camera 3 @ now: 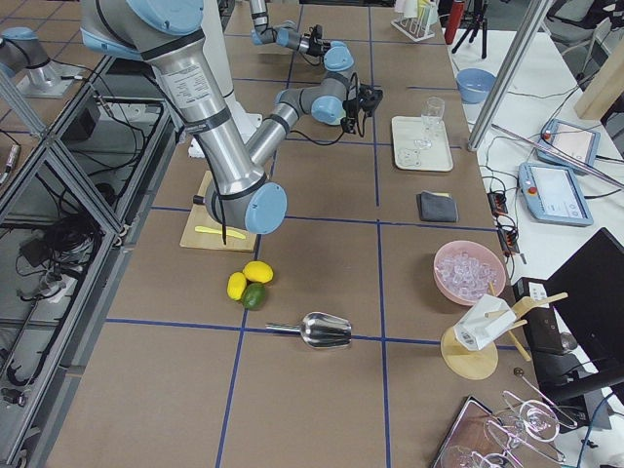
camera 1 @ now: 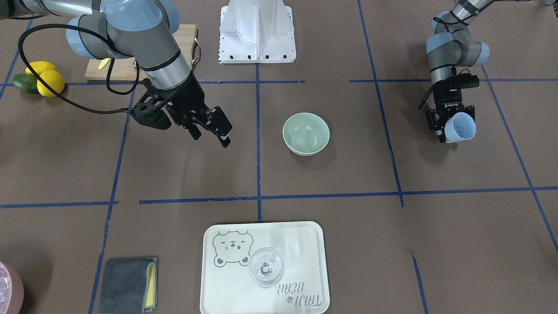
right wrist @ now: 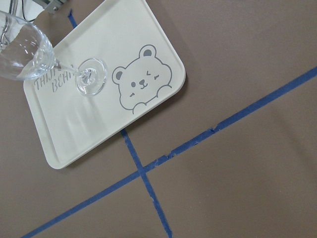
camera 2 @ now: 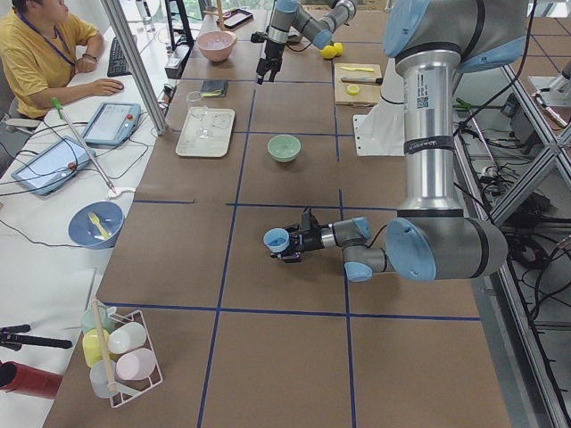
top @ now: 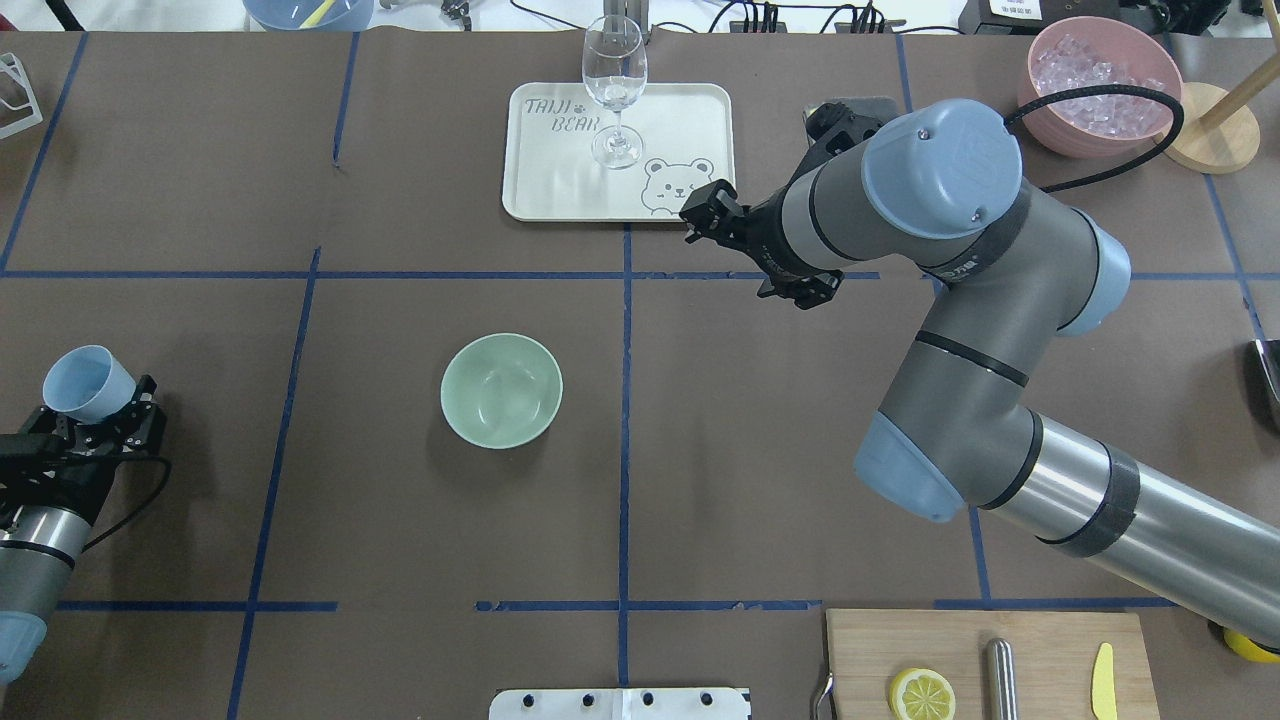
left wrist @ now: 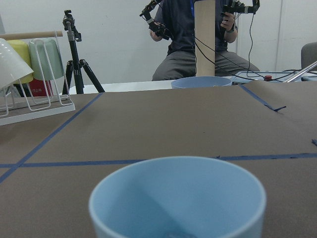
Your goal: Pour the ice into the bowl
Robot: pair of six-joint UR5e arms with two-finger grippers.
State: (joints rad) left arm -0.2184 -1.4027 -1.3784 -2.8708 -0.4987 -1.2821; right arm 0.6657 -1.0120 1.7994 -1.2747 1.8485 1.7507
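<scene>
The pale green bowl (camera 1: 306, 134) (top: 501, 390) sits upright mid-table and looks empty. My left gripper (camera 1: 449, 126) (top: 108, 402) is shut on a light blue cup (camera 1: 460, 127) (top: 88, 383) (left wrist: 178, 198), standing upright on the table, well to the bowl's side. The cup holds some ice. Ice (top: 1085, 70) fills a pink container (top: 1045, 125) at the far corner. My right gripper (camera 1: 212, 138) (top: 700, 213) hangs open and holds nothing, above the table to one side of the bowl.
A cream tray (top: 690, 110) (right wrist: 163, 89) carries a wine glass (top: 614, 85). Near the robot lies a cutting board (top: 1040, 640) with a lemon half and knife. Lemons (camera 1: 49, 80), a grey cloth (camera 1: 126, 283), a metal scoop (camera 3: 322, 330) and a seated person (camera 2: 40, 53) are also around.
</scene>
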